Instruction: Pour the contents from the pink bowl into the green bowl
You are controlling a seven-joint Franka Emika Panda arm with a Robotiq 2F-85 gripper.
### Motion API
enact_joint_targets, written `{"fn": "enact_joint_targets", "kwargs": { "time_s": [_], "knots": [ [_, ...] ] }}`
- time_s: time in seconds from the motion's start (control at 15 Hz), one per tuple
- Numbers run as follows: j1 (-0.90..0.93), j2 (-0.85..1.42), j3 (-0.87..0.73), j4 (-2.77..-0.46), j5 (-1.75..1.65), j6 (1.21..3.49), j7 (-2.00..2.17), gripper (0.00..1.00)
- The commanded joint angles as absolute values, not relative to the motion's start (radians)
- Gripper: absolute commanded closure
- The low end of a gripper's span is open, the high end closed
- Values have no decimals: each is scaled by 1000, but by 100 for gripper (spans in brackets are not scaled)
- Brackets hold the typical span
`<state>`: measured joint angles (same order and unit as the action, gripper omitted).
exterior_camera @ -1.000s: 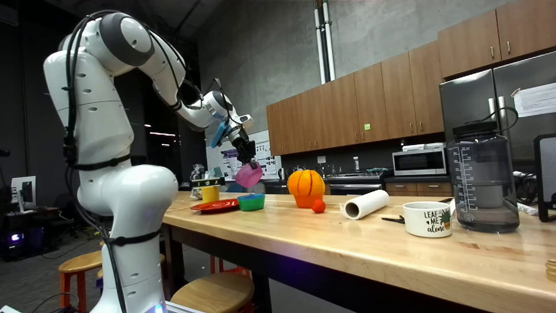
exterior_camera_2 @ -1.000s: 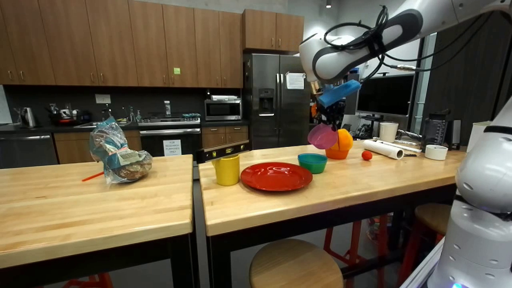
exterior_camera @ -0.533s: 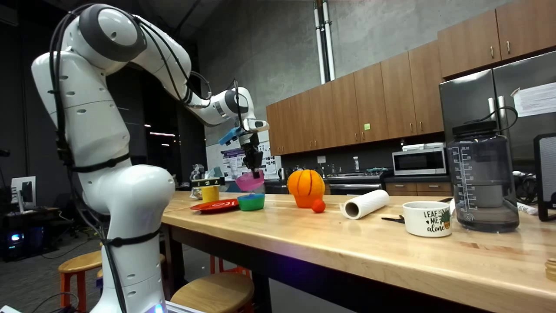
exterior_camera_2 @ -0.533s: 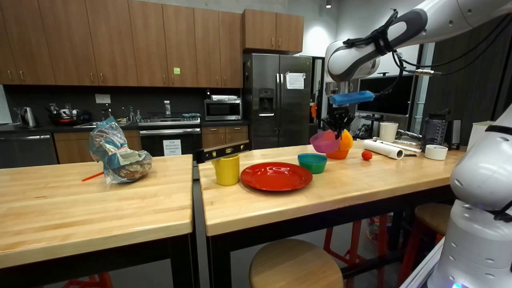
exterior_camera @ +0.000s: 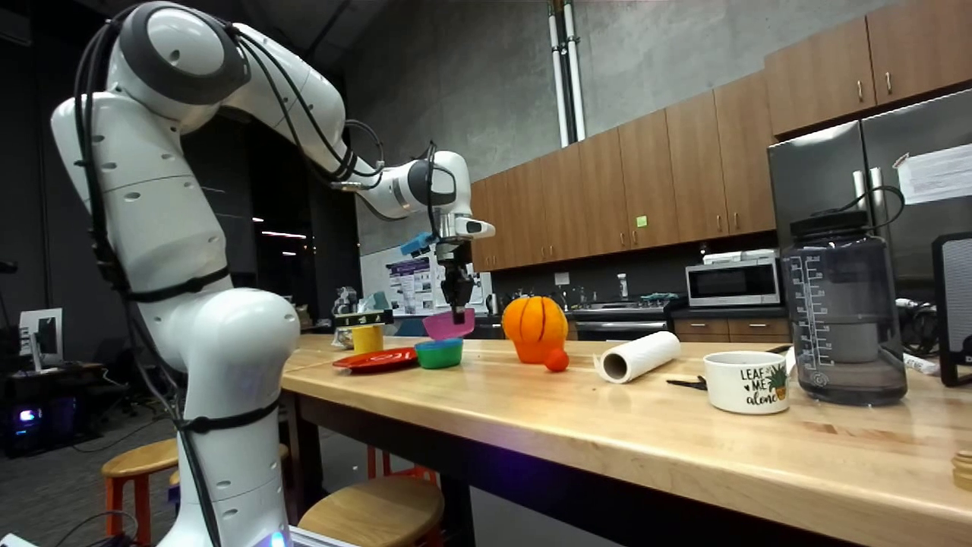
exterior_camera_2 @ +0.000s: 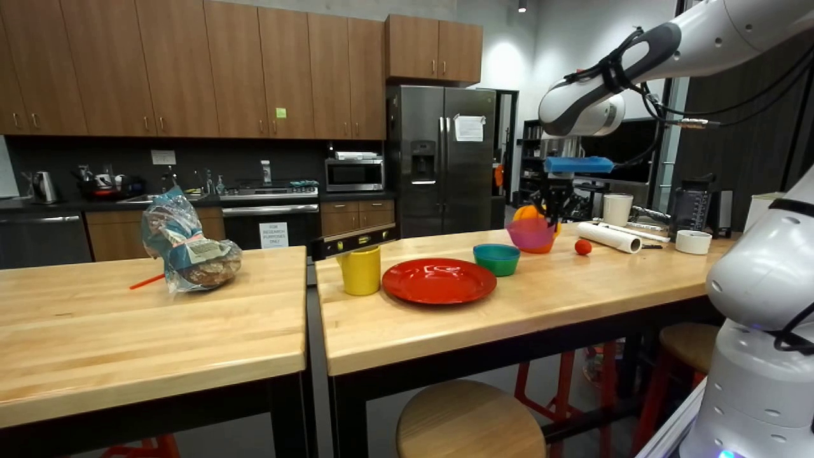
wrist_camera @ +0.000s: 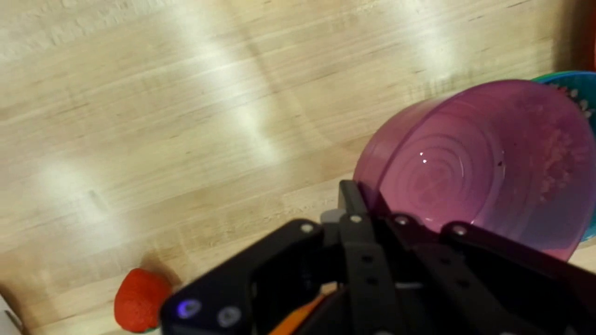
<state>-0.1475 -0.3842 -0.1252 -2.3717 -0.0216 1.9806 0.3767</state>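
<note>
1. Brown wall cabinets [exterior_camera_2: 235,70] and a stainless fridge [exterior_camera_2: 426,200] fill the background behind your butcher-block table [exterior_camera_2: 572,286].
2. Your gripper [wrist_camera: 365,200] is pinched down on the rim of the pink bowl [wrist_camera: 433,158], fingers [wrist_camera: 351,197] nearly together with just the thin wall between them.
3. That bowl hangs above the table, roughly upright with maybe a slight lean, near the green bowl [exterior_camera_2: 498,267] in both exterior views. In your wrist view it covers part of the green one; can't tell whether the two touch.
4. Green bowl sits on the table with a blue rim [exterior_camera: 439,344] showing inside it and grainy bits [wrist_camera: 576,95] in there. You also get a grainy patch [wrist_camera: 556,160] at the pink bowl's far wall, inside it or just showing through, can't tell.
5. Just beside the green bowl you've got a red plate [exterior_camera_2: 439,283], then a yellow mug [exterior_camera_2: 361,273] with a spirit level [exterior_camera_2: 350,242] across the top.
6. Other way along: an orange ribbed ball [exterior_camera: 535,320] in an orange cup [exterior_camera: 534,352], a small roundish red thing [exterior_camera: 557,360] and a white paper roll [exterior_camera: 645,355].
</note>
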Motion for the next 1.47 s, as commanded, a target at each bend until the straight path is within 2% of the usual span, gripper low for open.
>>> {"fn": "enact_joint_targets", "kwargs": {
  "time_s": [0.0,0.93,1.0,1.07,1.2,1.4],
  "knots": [
    [-180,-383,-137,-2400,23,2009,355,99],
    [-220,-319,-143,-2446,35,2059,379,99],
    [-220,-316,-143,-2446,34,2058,380,96],
    [-220,-313,-142,-2445,34,2059,382,73],
    [-218,-312,-142,-2446,36,2059,382,68],
    [-216,-319,-141,-2446,35,2058,379,50]
  ]
}}
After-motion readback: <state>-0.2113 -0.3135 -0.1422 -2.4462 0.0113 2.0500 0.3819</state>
